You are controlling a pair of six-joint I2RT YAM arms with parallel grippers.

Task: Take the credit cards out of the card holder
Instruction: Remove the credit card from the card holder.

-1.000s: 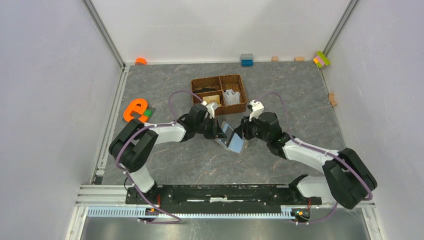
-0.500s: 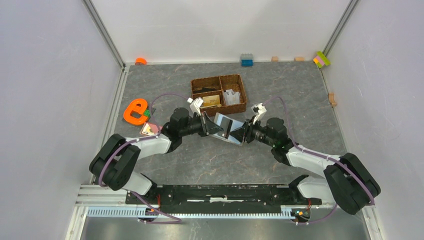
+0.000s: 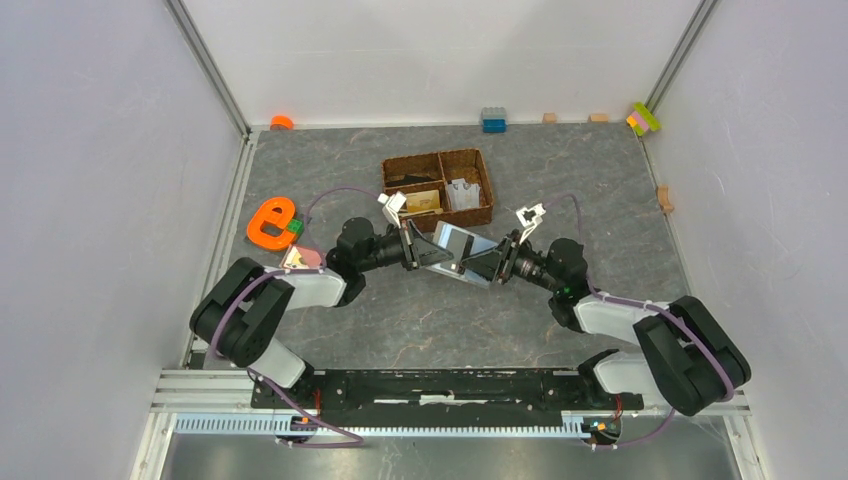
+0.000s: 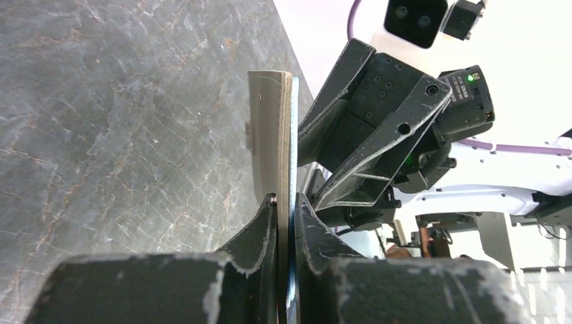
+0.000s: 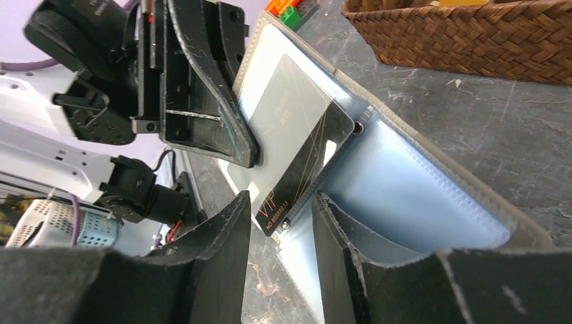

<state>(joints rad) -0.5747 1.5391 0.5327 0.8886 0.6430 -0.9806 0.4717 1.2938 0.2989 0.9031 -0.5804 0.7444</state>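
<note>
at far left an orange letter e (image 3: 268, 222) lies on the table (image 3: 600, 190). the left gripper (image 4: 284, 209) is pinched nearly closed on one edge of the holder (image 4: 272, 135), which it holds spread open between the two arms, just in front of the basket (image 3: 437, 188). the holder's pale-blue inside faces the right wrist camera. a dark card (image 5: 297, 152) marked "vip" sticks partway out of a clear pocket there. the right gripper (image 5: 280, 223) stands about half open, its fingers (image 5: 216, 270) on either side of the card's free end – whether they press on it cannot be told.
</note>
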